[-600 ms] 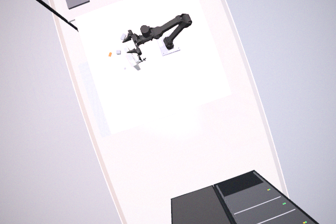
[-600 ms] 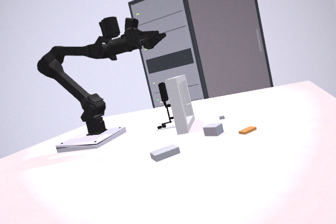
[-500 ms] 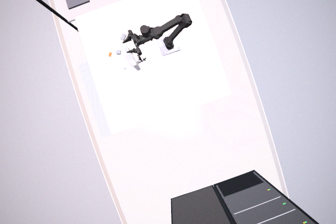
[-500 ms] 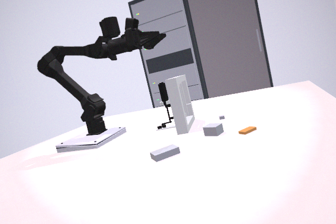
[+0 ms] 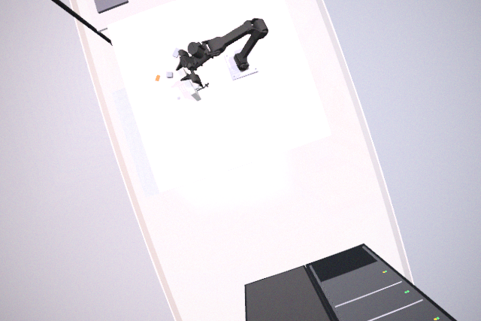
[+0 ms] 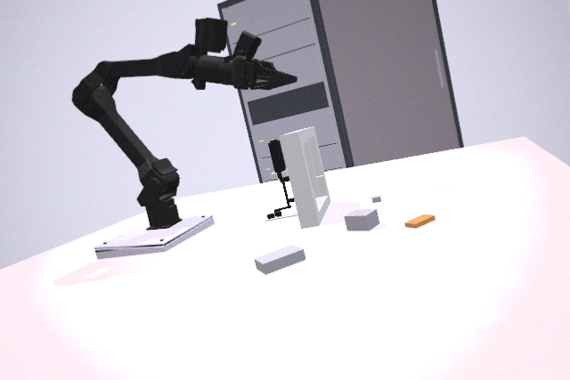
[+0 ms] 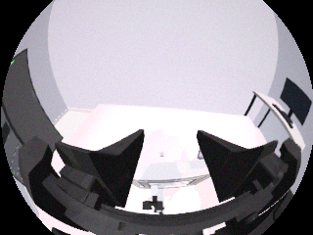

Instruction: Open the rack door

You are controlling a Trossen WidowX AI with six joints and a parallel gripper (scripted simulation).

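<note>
My gripper (image 5: 180, 73) (image 6: 295, 78) (image 7: 170, 132) is open, with nothing between its fingers. It hangs above the white rack frame (image 6: 301, 182), touching nothing that I can see. The frame stands upright on the table. The black handle (image 6: 276, 156) stands upright on the robot's side of the frame, with thin black parts below it. Black handle parts also show below the fingers in the wrist view (image 7: 154, 204) and beside the frame in the top view (image 5: 202, 86). The door is washed out against the frame, and I cannot tell its angle.
A long grey block (image 5: 176, 52) (image 6: 280, 260), a grey block (image 5: 169, 74) (image 6: 362, 221), an orange block (image 5: 157, 77) (image 6: 419, 221) and a small grey block (image 5: 178, 98) (image 6: 376, 198) lie on the table around the frame. Tall cabinets (image 6: 382, 68) stand beyond.
</note>
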